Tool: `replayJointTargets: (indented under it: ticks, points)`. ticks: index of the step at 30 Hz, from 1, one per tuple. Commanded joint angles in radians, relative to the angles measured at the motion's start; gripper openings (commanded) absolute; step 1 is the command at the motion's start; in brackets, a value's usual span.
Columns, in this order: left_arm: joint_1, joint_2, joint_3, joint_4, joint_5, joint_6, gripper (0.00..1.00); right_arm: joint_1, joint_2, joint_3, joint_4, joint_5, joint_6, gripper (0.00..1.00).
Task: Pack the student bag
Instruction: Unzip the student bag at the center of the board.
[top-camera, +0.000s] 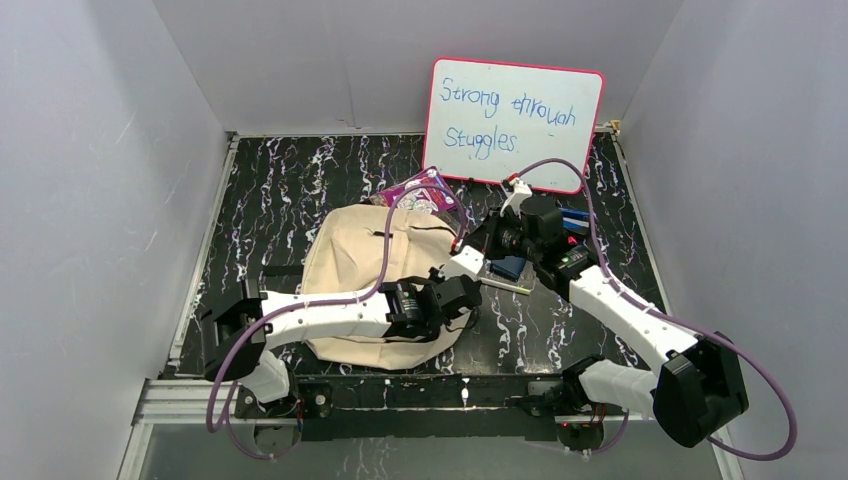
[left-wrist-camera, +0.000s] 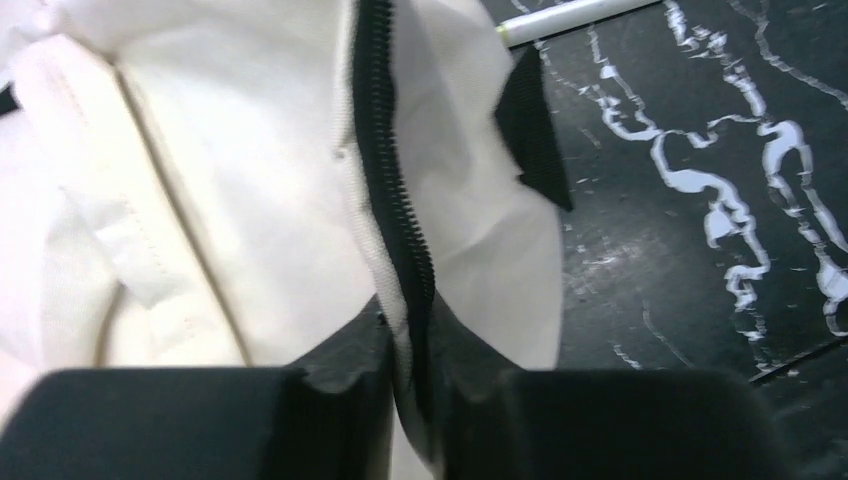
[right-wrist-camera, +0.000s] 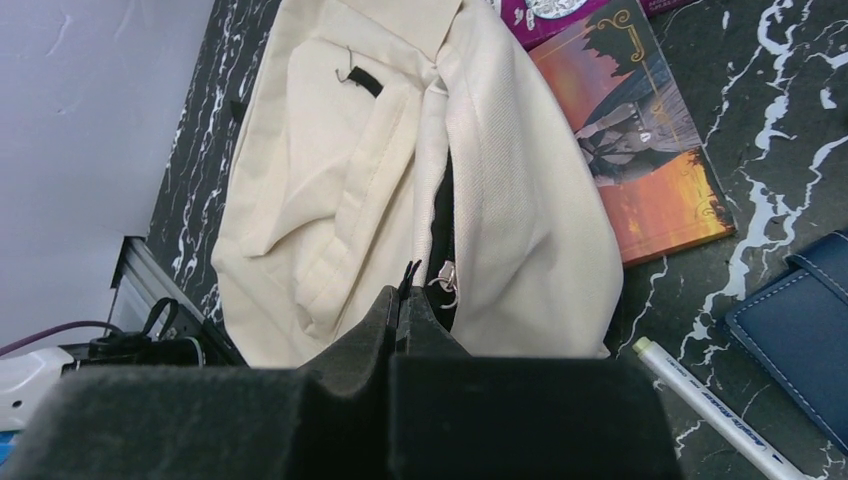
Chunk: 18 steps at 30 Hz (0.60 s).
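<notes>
The beige student bag (top-camera: 365, 265) lies flat in the middle of the table, its zipper partly open. My left gripper (top-camera: 462, 296) is at the bag's right edge; in the left wrist view it (left-wrist-camera: 408, 345) is shut on the bag's black zipper tape (left-wrist-camera: 385, 170) and its cream edge. My right gripper (top-camera: 466, 254) is just above it at the bag's right side; in the right wrist view it (right-wrist-camera: 403, 300) is shut on the dark zipper pull (right-wrist-camera: 409, 274), next to the silver slider (right-wrist-camera: 446, 281) at the dark opening of the bag (right-wrist-camera: 330, 180).
An orange-covered book (right-wrist-camera: 645, 160) and a purple book (top-camera: 425, 193) lie at the bag's far right corner. A blue notebook (right-wrist-camera: 800, 330) and a white marker (right-wrist-camera: 710, 405) lie to the right. A whiteboard (top-camera: 513, 122) leans on the back wall.
</notes>
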Motion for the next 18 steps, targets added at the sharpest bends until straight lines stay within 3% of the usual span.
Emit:
replayJointTargets:
  ticks: [1,9,13,18]
  points:
    - [-0.001,-0.031,0.007,-0.106,-0.113,-0.033,0.03,0.004,-0.021,0.003,0.058,-0.090,0.027,0.00]
    - [0.050,-0.289,-0.019,-0.291,-0.208,-0.013,0.00,0.107,0.116,0.150,0.111,-0.087,0.002,0.00]
    - [0.161,-0.414,-0.039,-0.332,-0.198,0.089,0.00,0.170,0.244,0.260,0.169,-0.062,-0.005,0.00]
    - [0.287,-0.446,-0.041,-0.327,-0.187,0.228,0.00,0.176,0.373,0.368,0.278,0.014,0.028,0.00]
